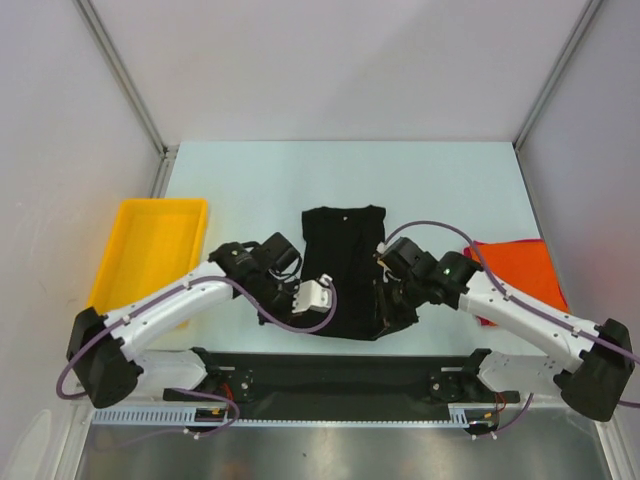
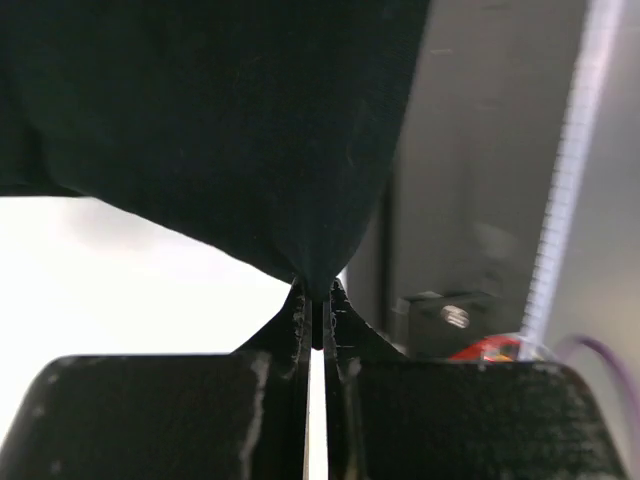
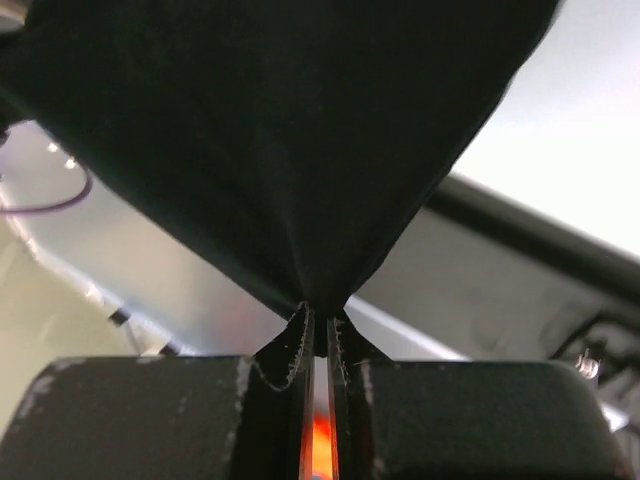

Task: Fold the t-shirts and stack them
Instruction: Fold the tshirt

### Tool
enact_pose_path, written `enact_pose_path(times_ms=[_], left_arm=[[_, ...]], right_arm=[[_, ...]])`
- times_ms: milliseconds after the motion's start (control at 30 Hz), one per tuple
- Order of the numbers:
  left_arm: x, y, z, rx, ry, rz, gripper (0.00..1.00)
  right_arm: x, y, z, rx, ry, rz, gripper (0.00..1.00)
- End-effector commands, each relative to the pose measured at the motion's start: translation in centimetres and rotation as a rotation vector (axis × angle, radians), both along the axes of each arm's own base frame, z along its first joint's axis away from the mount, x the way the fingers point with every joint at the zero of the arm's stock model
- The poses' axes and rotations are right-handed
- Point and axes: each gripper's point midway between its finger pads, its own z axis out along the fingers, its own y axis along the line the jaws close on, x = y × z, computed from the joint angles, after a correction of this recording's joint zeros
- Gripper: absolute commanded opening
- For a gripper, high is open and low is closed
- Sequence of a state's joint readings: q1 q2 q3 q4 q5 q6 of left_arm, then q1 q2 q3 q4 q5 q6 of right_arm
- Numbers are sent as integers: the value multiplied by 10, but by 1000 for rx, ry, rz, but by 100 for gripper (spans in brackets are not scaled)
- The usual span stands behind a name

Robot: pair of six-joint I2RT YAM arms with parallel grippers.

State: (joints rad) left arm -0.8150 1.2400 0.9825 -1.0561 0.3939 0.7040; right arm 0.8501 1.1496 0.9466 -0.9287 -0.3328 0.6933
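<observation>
Black t-shirt (image 1: 343, 262) at table centre; left gripper (image 2: 316, 312) pinches its near edge at 7 o'clock; right gripper (image 3: 318, 318) pinches the near edge at 5 o'clock. Orange-red t-shirt (image 1: 522, 270) lies at 3 o'clock; yellow tray (image 1: 150, 240) at 9 o'clock.

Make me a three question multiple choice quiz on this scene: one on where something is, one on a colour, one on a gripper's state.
1. Where on the table is the yellow tray? A) left side B) right side C) far middle
2. What colour is the shirt on the right side? A) blue B) orange-red C) green
3. What is the left gripper doing? A) gaping open B) shut on nothing C) shut on the black t-shirt
Answers: 1 A, the tray lies beside the left arm. 2 B, the orange-red shirt shows under the right arm. 3 C, black cloth is pinched between its closed fingers.
</observation>
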Motion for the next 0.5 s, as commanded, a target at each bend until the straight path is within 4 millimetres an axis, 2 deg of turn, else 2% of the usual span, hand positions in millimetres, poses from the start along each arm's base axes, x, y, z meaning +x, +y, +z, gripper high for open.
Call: enact_pose_path(times_ms=[0, 67, 167, 200, 233, 267, 300, 333, 367, 433, 467], left_arm=[[-36, 15, 40, -26, 129, -39, 0], [-22, 9, 48, -57, 101, -8, 0], [22, -2, 59, -106, 64, 92, 0], [45, -4, 61, -106, 59, 143, 0], [60, -6, 61, -114, 41, 166, 0], [75, -8, 54, -102, 51, 192, 1], [94, -7, 58, -117, 28, 229, 0], [110, -9, 57, -127, 9, 247, 0], [124, -11, 46, -105, 23, 266, 0], [161, -13, 51, -114, -46, 316, 0], [175, -12, 39, -90, -26, 351, 0]], right_arm=[[-28, -18, 31, -48, 137, -50, 0], [-12, -17, 41, -33, 123, -69, 0], [38, -26, 42, -21, 75, -135, 0], [62, -35, 42, -18, 29, -157, 0], [82, -35, 43, -5, -14, -174, 0], [103, -33, 41, -9, -27, -183, 0], [125, -33, 41, 9, -83, -184, 0], [144, -42, 37, -1, -86, -227, 0], [160, -44, 27, -10, -67, -238, 0], [196, -50, 27, 3, -126, -279, 0], [206, -51, 26, 4, -139, -284, 0]])
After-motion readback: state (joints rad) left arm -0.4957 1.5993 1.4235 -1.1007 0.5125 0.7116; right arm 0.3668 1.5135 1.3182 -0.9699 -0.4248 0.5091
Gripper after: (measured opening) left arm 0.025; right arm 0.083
